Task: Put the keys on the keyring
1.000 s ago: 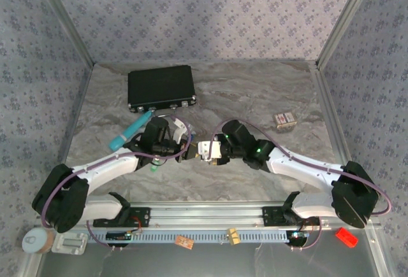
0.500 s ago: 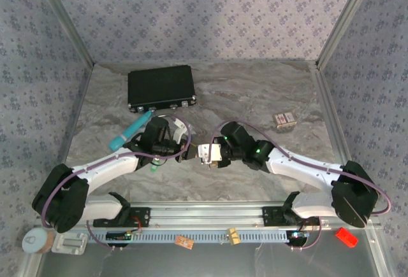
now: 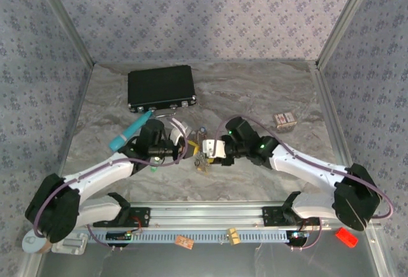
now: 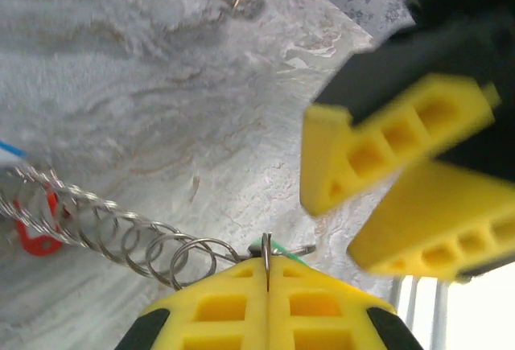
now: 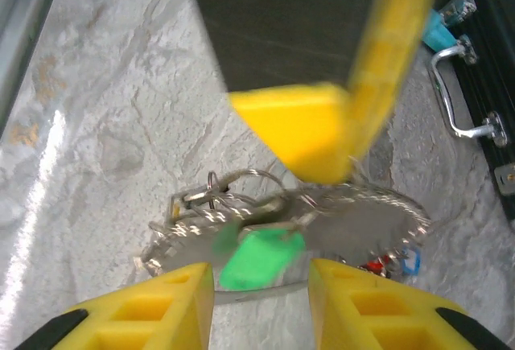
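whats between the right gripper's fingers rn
A green key with the keyring wire sits between the open right gripper fingers, in the right wrist view.

The keyring (image 4: 105,233) was bright, glossy metal wire — the green key (image 5: 259,257) smooth plastic. The left hand (image 4: 267,271) was matt yellow plastic; the worktop (image 5: 96,125) looked polished — marble-veined, faintly shiny.

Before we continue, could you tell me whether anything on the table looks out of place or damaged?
The keyring looks odd: its wire is drawn out into a loose spiral, trailing from the shut left gripper toward a red key. Nothing looks spilled or broken.
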Controlling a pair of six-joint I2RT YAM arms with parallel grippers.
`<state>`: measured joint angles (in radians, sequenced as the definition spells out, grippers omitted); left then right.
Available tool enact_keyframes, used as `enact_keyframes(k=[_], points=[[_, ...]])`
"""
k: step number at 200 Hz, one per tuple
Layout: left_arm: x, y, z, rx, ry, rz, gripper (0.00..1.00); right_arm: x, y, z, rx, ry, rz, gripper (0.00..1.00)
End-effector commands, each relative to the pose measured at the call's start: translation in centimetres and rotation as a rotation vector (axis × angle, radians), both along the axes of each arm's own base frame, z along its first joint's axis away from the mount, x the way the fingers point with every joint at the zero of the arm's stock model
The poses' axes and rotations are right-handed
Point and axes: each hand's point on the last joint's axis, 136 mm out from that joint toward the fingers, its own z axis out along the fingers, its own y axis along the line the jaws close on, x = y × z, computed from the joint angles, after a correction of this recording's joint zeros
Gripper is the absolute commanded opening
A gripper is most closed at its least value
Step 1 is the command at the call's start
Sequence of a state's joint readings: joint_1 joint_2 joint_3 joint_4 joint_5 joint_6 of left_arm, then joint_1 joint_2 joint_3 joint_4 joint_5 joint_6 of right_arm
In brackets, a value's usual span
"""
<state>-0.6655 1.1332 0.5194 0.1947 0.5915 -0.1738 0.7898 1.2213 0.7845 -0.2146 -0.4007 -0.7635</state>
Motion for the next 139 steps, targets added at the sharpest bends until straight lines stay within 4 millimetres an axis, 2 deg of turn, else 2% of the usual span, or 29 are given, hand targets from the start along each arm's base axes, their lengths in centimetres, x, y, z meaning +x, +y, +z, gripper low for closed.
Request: enact_keyframes(k=[1,24,50,90,120,139], points=[[-0.6,-0.4,1.8,-0.021,-0.282,-0.071,0.0,-0.6,-0.6,3.4,0.136,0.178,-0.036,0.36],[-1.0,-0.7,1.9,-0.01,-0.424,-0.104,0.0,0.9,-1.2,3.8,0.208,0.23,-0.133,0.3],[-1.2,-1.0,2.3,-0.013,-0.519,-0.122,0.0,1.9,-0.7,4.2,0.261,0.247,-0.174,0.22],[-1.5,-1.1,3.1,-0.037,-0.577,-0.128,0.0,1.3,0.0,2.9,0.247,0.297,-0.123,0.22],[-1.7,-0.9,3.0,-0.035,-0.577,-0.125,0.0,1.6,0.0,2.0,0.229,0.303,-0.133,0.22],[-1.3,-0.7,2.9,-0.022,-0.561,-0.101,0.0,0.9,0.1,1.6,0.209,0.303,-0.113,0.22]])
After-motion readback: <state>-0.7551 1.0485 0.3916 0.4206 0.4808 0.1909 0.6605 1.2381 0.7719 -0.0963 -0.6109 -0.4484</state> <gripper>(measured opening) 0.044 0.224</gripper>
